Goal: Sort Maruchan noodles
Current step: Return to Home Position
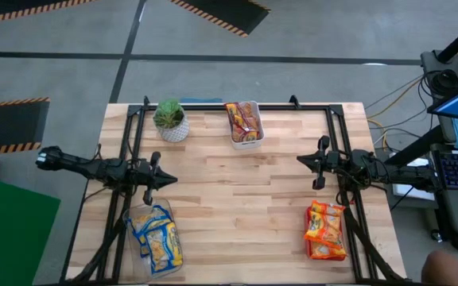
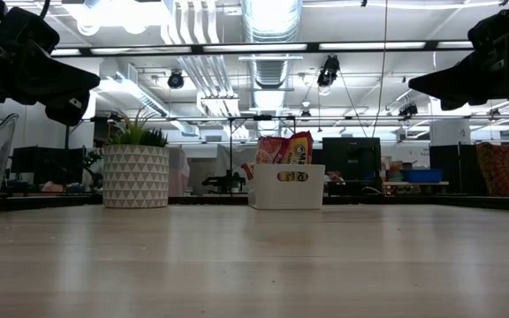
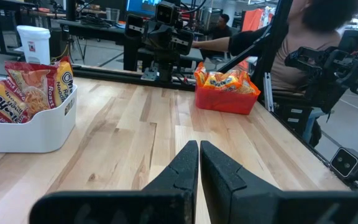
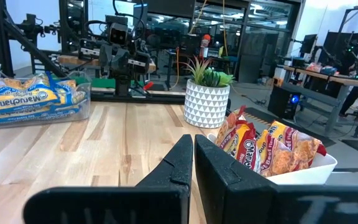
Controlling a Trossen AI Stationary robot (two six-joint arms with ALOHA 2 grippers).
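Note:
Red packets stand in a white bin (image 1: 244, 123) at the table's far edge, also in the left wrist view (image 3: 27, 109) and right wrist view (image 4: 272, 152). Blue-and-yellow packets lie in a clear container (image 1: 155, 237) at the near left, seen too in the right wrist view (image 4: 33, 99). Orange packets fill a red bin (image 1: 325, 230) at the near right, also in the left wrist view (image 3: 226, 87). My left gripper (image 1: 169, 179) hovers shut over the table's left side, touching nothing. My right gripper (image 1: 302, 160) hovers shut over the right side, likewise empty.
A potted green plant in a white patterned pot (image 1: 170, 121) stands at the far edge, left of the white bin. A black frame (image 1: 336, 127) runs along the table's sides. A person (image 3: 303, 37) sits beyond the table's right side.

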